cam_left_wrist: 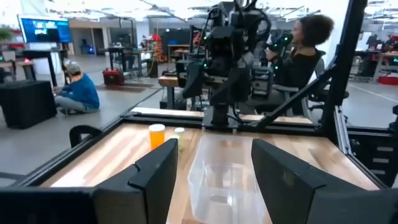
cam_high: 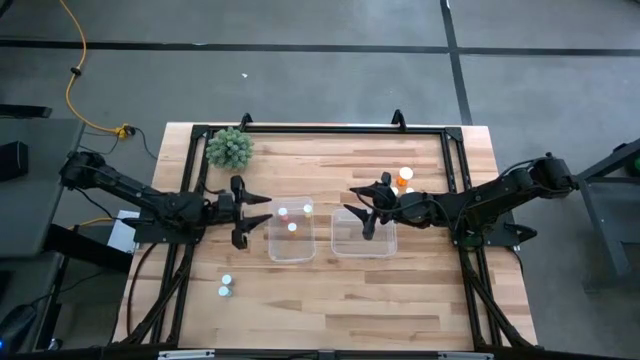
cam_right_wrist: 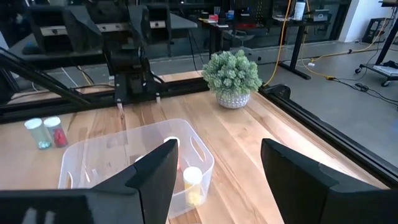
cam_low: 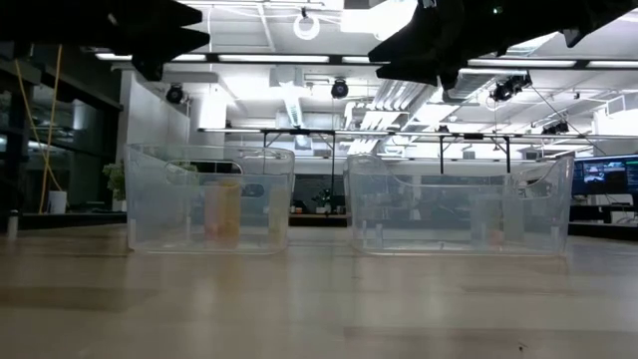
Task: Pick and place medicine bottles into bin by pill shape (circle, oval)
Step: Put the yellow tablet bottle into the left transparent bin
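Grey floor (cam_high: 300, 90) with dark seams, yellow cable (cam_high: 75, 70) trailing across it, bright ceiling lights (cam_low: 307, 25), lit monitor (cam_low: 606, 172), desks and chairs beyond the tabletop (cam_high: 330, 290)

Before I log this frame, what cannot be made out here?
- Pill shapes: the bottles are too small in the high view.
- Contents of the left tub: blurred through its wall in the low view.
- Left gripper and right gripper: fingers open, bases cut off by each wrist view's edge.
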Motion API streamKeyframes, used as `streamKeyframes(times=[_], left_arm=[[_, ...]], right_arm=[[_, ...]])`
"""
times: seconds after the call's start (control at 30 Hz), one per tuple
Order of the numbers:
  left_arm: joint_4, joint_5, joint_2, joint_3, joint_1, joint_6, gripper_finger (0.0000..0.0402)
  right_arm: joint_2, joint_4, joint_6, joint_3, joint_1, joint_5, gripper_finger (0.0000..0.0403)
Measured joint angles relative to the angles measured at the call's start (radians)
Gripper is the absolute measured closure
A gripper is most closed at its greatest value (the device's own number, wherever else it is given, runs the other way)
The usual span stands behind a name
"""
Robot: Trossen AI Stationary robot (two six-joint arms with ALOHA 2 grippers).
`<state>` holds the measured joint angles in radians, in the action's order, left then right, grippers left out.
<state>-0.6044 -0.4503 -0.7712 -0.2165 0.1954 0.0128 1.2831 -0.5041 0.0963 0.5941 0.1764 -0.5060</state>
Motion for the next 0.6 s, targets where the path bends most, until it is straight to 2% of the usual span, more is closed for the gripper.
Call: streamKeyframes(times=[0.47, 0.53, 0.6], left_arm=[[-0.037, 0.020, -0.001, 0.000, 0.000, 0.012, 0.0206], [-0.044, 0.037, -0.001, 0.000, 0.000, 0.025, 0.0206], [-0.046, 0.056, -0.001, 0.000, 0.000, 0.024, 0.0206]], right_arm=[[0.000, -0.001, 0.017, 0.000, 0.000, -0.007, 0.0179], [0.000, -0.001, 0.044, 0.000, 0.001, -0.055, 0.0179], [0.000, 0.017, 0.098, 0.007, 0.000, -0.151, 0.0179]])
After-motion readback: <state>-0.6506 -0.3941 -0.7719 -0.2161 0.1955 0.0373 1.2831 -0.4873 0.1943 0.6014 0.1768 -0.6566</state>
